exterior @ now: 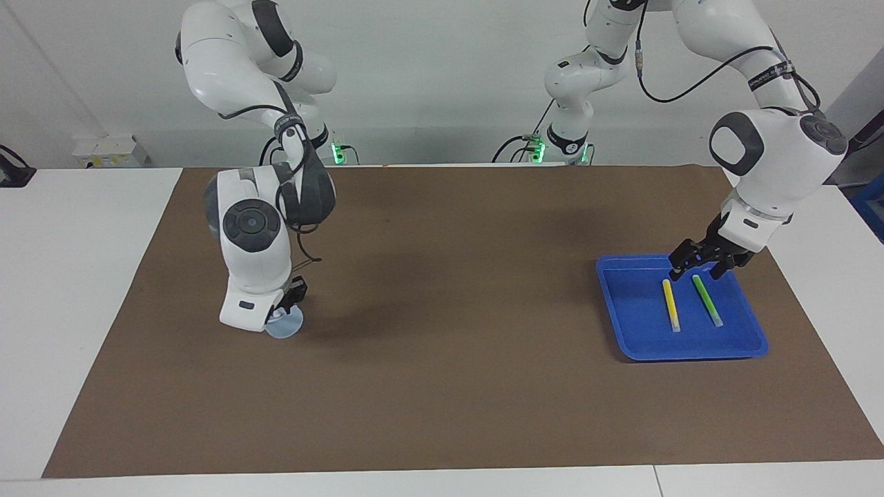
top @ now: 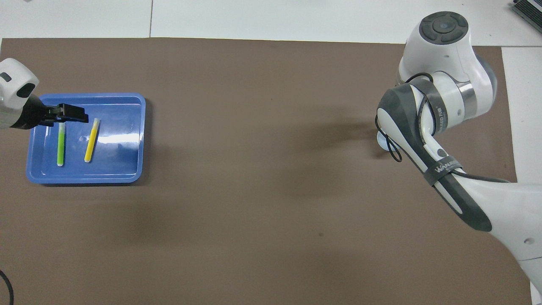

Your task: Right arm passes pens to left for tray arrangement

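Jaws first: your left gripper [exterior: 699, 266] hangs over the part of the shallow bright blue plastic tray [exterior: 625, 310] away from the robots, jaws spread, nothing in them. Your right gripper [exterior: 284, 310] is down at the small translucent bluish cup [exterior: 286, 327] toward the right arm's end; its wrist hides the jaws, so can't tell if they're spread or pinching anything.

Surface: white top w/ a big brown mat [exterior: 442, 345] over most of it, plain pale wall by the robots. Small whitish box [exterior: 110, 148] sits off the mat near that wall.

Count: 1 tray, 1 cup, 2 pens visible. Slim green marker pen [exterior: 706, 300] and slim yellow marker pen [exterior: 670, 304] lie flat in the tray, side by side, roughly parallel, apart, whitish ends pointing away from the robots. Green one is toward the left arm's end.
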`<state>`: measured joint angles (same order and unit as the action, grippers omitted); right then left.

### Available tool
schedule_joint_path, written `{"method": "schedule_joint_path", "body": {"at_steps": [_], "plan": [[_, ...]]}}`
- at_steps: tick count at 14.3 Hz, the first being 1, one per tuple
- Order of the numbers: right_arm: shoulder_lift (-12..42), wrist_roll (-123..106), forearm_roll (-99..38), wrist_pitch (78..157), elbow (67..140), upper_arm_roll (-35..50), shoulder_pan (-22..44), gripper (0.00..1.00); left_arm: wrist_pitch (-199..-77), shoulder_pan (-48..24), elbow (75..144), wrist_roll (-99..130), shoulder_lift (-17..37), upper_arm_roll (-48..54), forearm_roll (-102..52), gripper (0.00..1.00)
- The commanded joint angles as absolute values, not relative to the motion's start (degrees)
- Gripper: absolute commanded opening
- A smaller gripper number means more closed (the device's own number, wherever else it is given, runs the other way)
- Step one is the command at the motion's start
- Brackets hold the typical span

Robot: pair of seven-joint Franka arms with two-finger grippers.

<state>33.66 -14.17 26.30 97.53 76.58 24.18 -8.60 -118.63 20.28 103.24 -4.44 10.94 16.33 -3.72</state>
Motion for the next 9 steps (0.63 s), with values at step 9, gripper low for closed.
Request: {"method": "schedule_joint_path", "body": {"at_steps": [9], "plan": [[34.0,-15.3,26.7,95.8,77.8,24.9,-9.1,0.54,-114.8,18.5,102.7,0.6,9.8,16.2,-3.3,1.00]]}}
